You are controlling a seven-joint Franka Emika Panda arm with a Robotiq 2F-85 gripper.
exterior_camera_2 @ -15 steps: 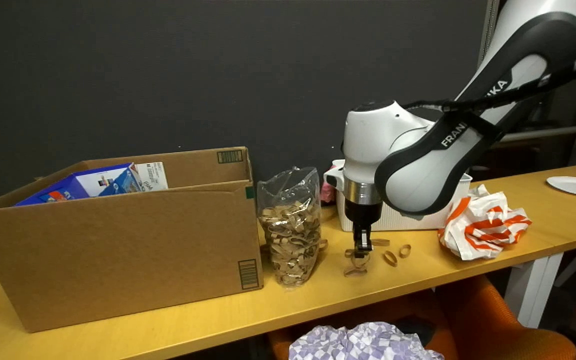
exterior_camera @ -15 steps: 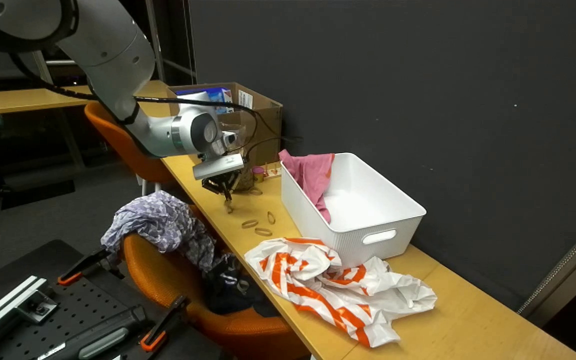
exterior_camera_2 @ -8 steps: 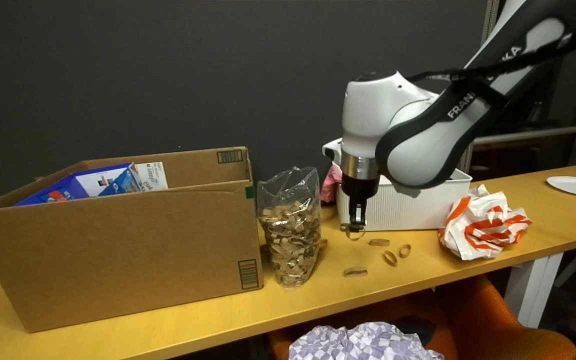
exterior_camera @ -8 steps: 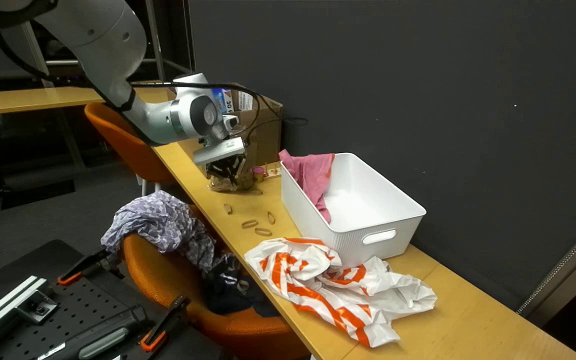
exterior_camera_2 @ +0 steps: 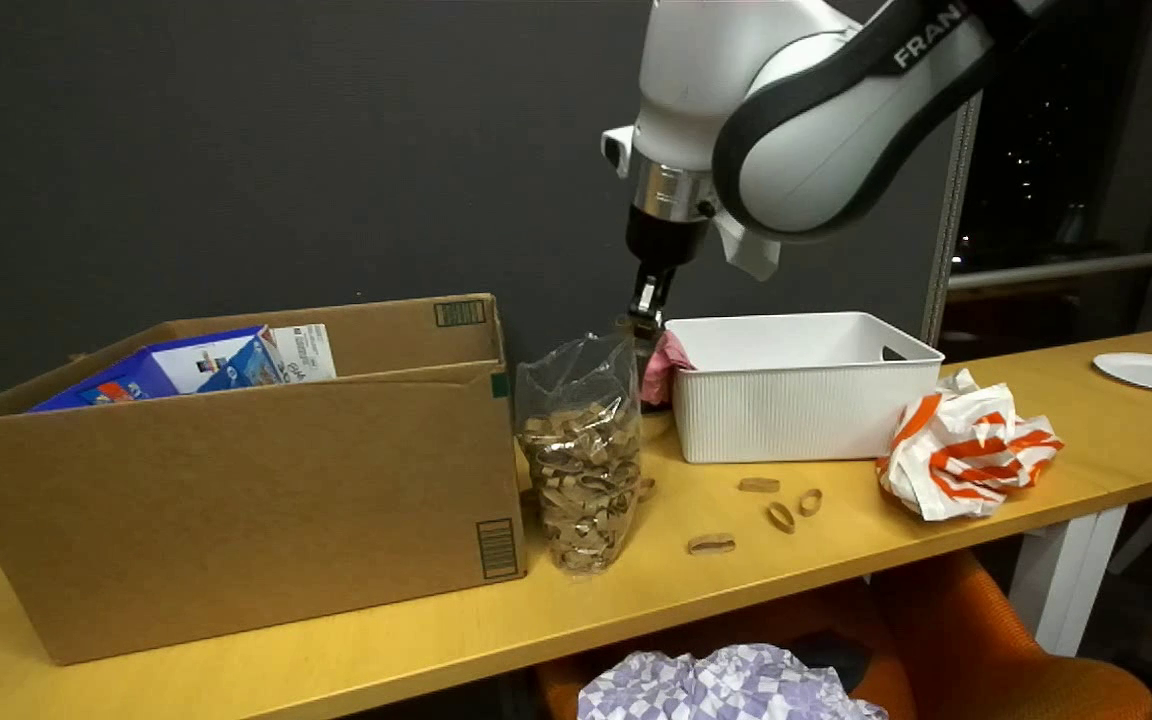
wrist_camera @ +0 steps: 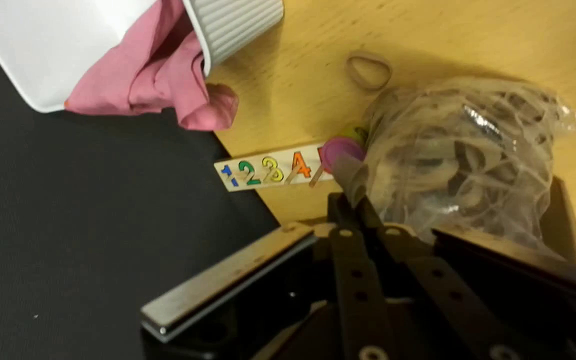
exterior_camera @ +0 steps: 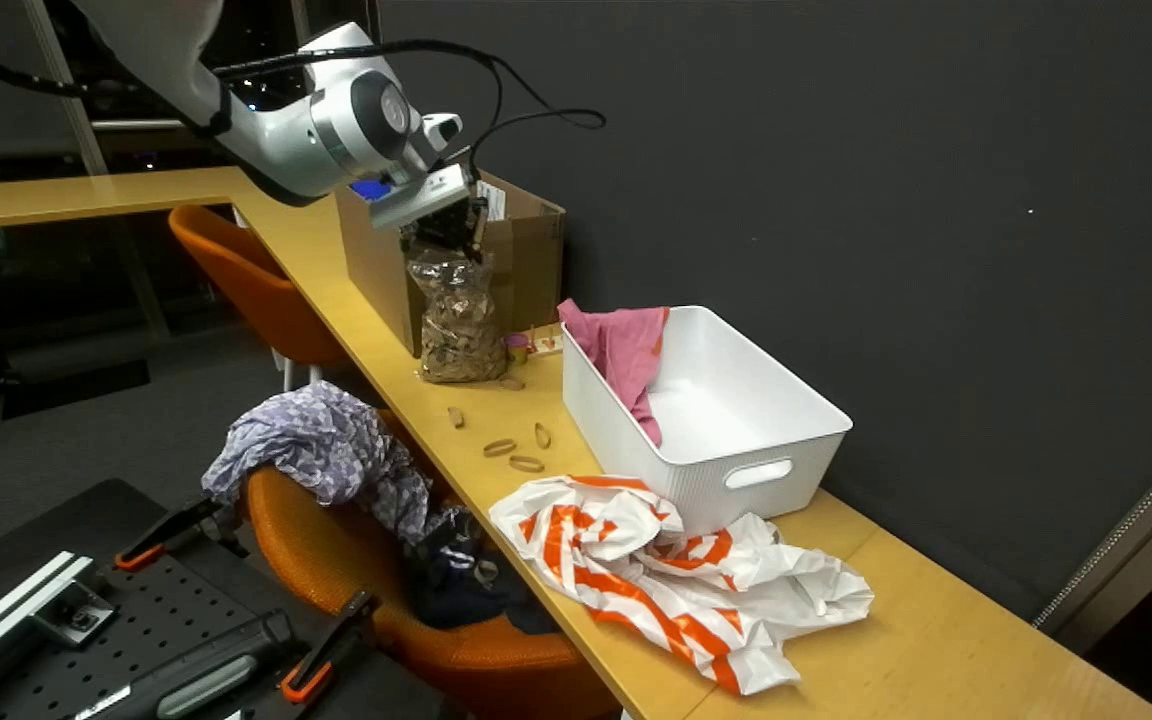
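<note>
Tan band (wrist_camera: 351,178) is picked & pinched in gripper (wrist_camera: 354,202), off tbl (wrist_camera: 318,35); wrist view has bag of bands (wrist_camera: 460,160) approx 2 o'clock of it, loose band (wrist_camera: 387,67) 12 o'clock, unpicked.

Blurred tan band (wrist_camera: 353,180) in gripper (wrist_camera: 354,204)

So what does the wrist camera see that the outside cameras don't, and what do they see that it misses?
Only the wrist view shows clear numbers, 1 to 4, on the little board; an exterior view catches the board too, but there the numbers are too small to read.

Only the exterior views show an orange chair, the checked cloth and the striped bag.

All of them share the white bin, the pink cloth, the clear bag of tan loops and the gripper.
</note>
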